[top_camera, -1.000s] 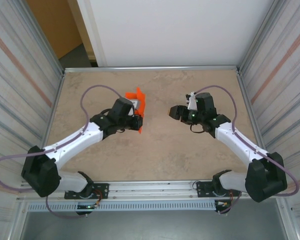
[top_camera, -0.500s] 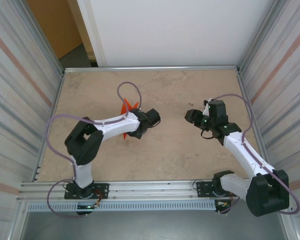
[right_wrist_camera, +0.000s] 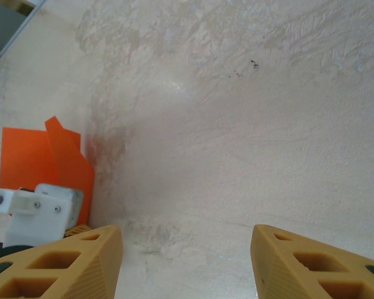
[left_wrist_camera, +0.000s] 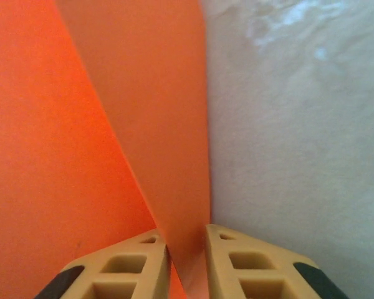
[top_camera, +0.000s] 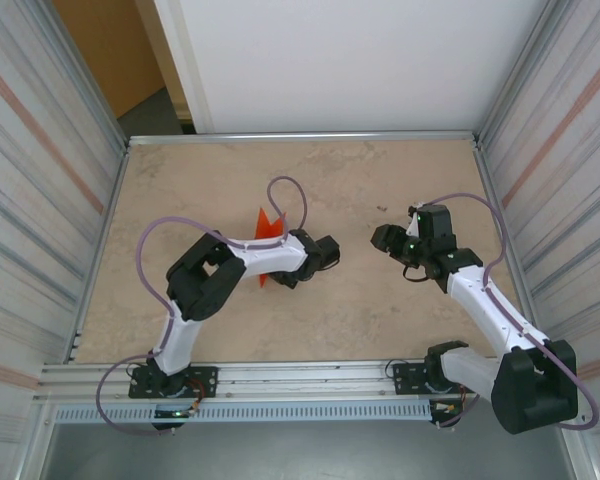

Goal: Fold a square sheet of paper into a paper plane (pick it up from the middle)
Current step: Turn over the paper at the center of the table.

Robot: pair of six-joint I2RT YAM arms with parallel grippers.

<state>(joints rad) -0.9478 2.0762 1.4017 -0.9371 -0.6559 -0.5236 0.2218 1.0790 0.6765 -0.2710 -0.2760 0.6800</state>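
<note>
The orange paper plane stands folded near the table's middle, partly under my left arm. In the left wrist view its creased panels rise straight ahead, and one flap runs down between my fingers. My left gripper is open by a narrow gap, looser than a pinch on thin paper. In the top view the left gripper sits at the paper's right side. My right gripper hovers open to the right, well apart from the paper. Its right wrist view has the gripper empty and the paper at far left.
Bare beige tabletop lies between and in front of the arms. Metal rails edge the table, with corrugated walls on both sides. My left arm's purple cable loops above the paper.
My left arm has folded in on itself and carried its gripper and the paper down. Its jaws have slackened from a tight pinch. The right arm drew back and down and now holds still.
</note>
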